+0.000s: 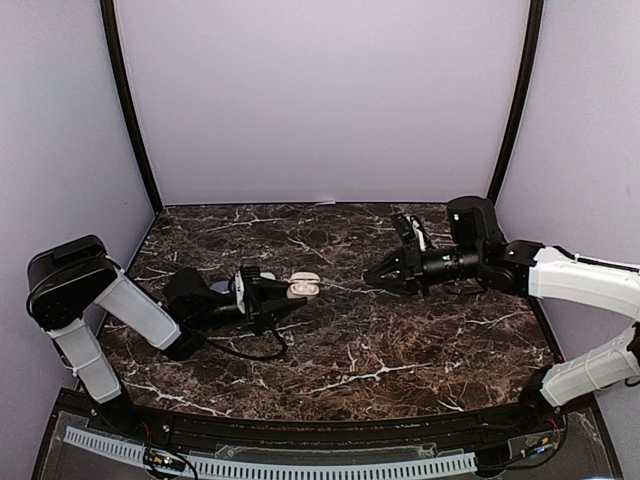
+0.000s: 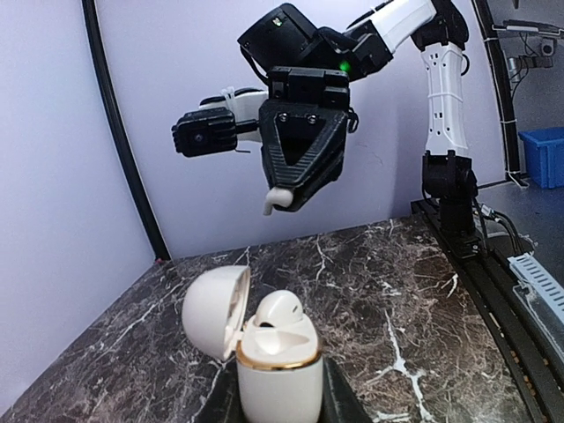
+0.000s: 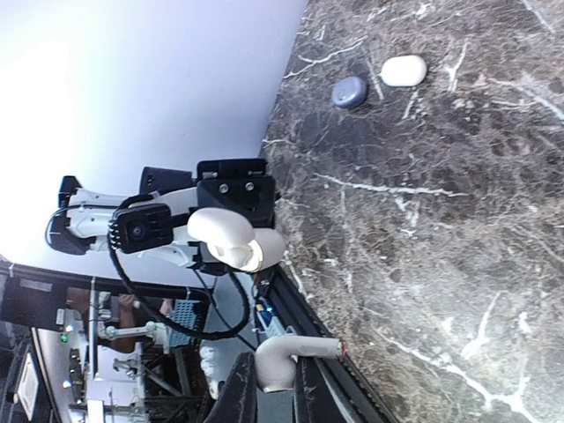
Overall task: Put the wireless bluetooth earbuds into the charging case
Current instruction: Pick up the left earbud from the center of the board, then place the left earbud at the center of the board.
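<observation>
Left gripper (image 1: 278,300) is clamped on the charging case (image 2: 275,374), left of centre well above the marble table (image 1: 400,350) at mid depth. The case body sits upright between the fingers with the lid (image 2: 216,313) flipped open to one side. The case is lifted well clear of the table. The seated earbud (image 2: 280,310), white, is in the case with its top poking above the gold rim.

Right gripper (image 2: 295,189) is closed down almost fully, pinching the held earbud (image 3: 284,359) at its fingertips. The bud is white and its stem sticks out past the tips. This gripper is right of centre, raised off the table, pointing left at the case and clearly apart from it.

In the right wrist view, a lavender case (image 3: 350,92) and a white case (image 3: 404,70) lie loose on the table just beside each other, towards the wall and well away from both grippers.
</observation>
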Tool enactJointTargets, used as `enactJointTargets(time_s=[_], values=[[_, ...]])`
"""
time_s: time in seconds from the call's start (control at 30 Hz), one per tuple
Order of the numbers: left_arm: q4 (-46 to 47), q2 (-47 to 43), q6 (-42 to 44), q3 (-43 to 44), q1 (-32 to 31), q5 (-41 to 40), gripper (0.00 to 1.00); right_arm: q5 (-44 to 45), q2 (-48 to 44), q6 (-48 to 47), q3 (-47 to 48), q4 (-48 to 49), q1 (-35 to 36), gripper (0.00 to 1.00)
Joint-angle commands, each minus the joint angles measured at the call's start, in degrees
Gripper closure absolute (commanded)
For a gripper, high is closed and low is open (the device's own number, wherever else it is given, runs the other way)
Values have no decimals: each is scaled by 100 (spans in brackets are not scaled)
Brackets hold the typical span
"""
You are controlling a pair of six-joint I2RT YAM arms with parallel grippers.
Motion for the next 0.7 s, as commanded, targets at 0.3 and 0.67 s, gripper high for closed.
enactJointTargets(time_s=[0.3,0.67], values=[[420,546,-40,872,39,183,96,-590,413,2466,-550,3606,462,96],[315,846,116,1298,0,-9,96,-669,1051,4032,-937,5668,567,97]])
